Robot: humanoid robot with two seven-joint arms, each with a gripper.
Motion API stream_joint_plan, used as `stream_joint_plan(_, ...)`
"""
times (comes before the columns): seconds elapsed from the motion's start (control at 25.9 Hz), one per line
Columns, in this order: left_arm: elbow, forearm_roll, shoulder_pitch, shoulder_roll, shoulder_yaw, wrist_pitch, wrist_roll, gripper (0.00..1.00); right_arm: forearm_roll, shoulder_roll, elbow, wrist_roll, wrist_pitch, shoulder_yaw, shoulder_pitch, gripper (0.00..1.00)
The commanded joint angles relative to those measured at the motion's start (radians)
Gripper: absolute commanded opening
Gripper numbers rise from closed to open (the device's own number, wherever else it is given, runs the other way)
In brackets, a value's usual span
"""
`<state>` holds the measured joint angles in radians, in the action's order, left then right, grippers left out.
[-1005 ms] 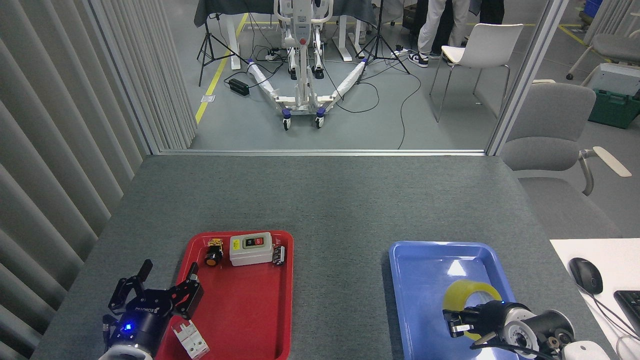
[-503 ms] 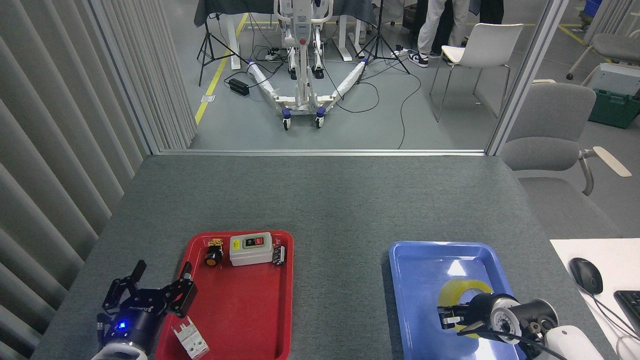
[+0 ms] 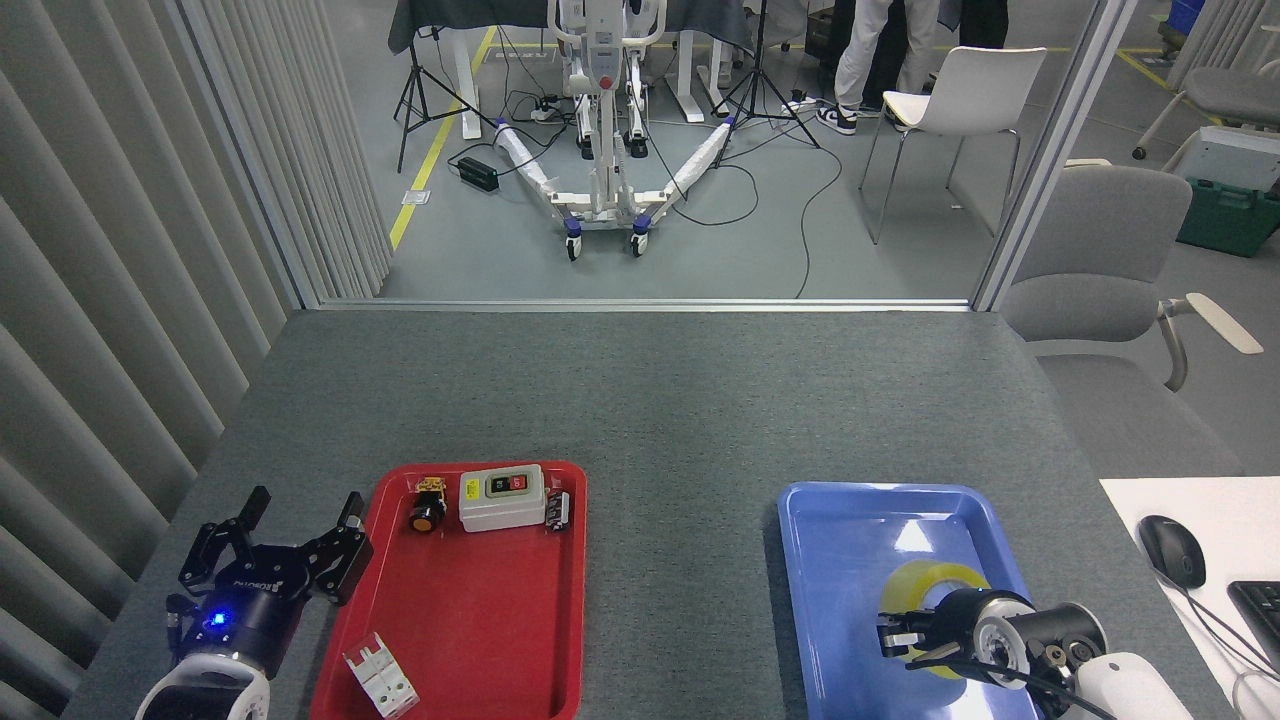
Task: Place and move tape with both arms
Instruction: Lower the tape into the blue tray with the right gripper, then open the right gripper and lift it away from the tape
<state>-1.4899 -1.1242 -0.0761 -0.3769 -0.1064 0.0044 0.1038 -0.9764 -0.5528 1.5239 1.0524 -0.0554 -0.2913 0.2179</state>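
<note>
**A:** So where's the tape (image 3: 925, 583) sitting? Yellow see-through roll, lying flat in the blue tray (image 3: 835, 560), right in front of the right gripper (image 3: 897, 640). Its near side is hidden behind the gripper. The fingers (image 3: 893, 648) point at the roll's near-left rim, but it's end-on and dark, so I can't tell whether they're clenched on it or loose.

**B:** Left gripper (image 3: 277, 548)?

**A:** Fingers spread wide, holding nothing, hovering over bare grey bench (image 3: 660, 400) just left of the red tray (image 3: 480, 640). Loads of open bench beyond both sets of fingers, out to the far edge.

**B:** Anything change since half a second back?

**A:** The left gripper has slid further left, clear of the red tray's rim now. The white breaker block (image 3: 380, 680) is where it was. The right one has barely budged, and the roll is in the same spot.

**B:** Textures?

**A:** Bench is a fuzzy felt-like grey, both trays glossy plastic with rounded corners. The red one has a grey switch box (image 3: 502, 497) and an orange push button (image 3: 427, 503) along its far edge.
</note>
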Motion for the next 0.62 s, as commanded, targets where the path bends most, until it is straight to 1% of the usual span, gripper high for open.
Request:
stream_joint_plan(0.0,0.019,0.000,-0.001,0.058,0.014,-0.001,0.005,0.99,-0.005,0.002,-0.001,0.000,-0.012,0.000,-0.002,0.95)
stream_joint_plan(0.08,-0.003,0.000,-0.004,0.070,0.034,-0.003,0.016,0.99,-0.005,0.002,0.001,-0.017,-0.011,0.001,-0.003,0.96)
stream_joint_plan(0.19,-0.050,0.001,0.010,0.072,0.053,-0.003,0.014,0.99,-0.005,0.010,0.001,-0.048,-0.011,0.001,-0.003,0.97)
stream_joint_plan(0.31,-0.049,0.001,0.019,0.070,0.063,-0.006,0.014,0.99,-0.015,0.013,0.009,-0.074,-0.009,0.001,-0.006,0.97)
stream_joint_plan(0.39,-0.053,0.000,0.065,0.070,0.093,-0.018,0.019,0.99,-0.016,0.013,0.016,-0.106,-0.003,0.003,-0.008,0.97)
stream_joint_plan(0.5,-0.098,0.000,0.118,0.072,0.108,-0.035,0.020,0.99,-0.019,0.011,0.041,-0.209,0.000,0.017,-0.023,0.98)
stream_joint_plan(0.58,-0.136,-0.003,0.161,0.078,0.122,-0.035,0.020,0.99,-0.030,0.008,0.068,-0.342,0.000,0.050,-0.054,0.98)
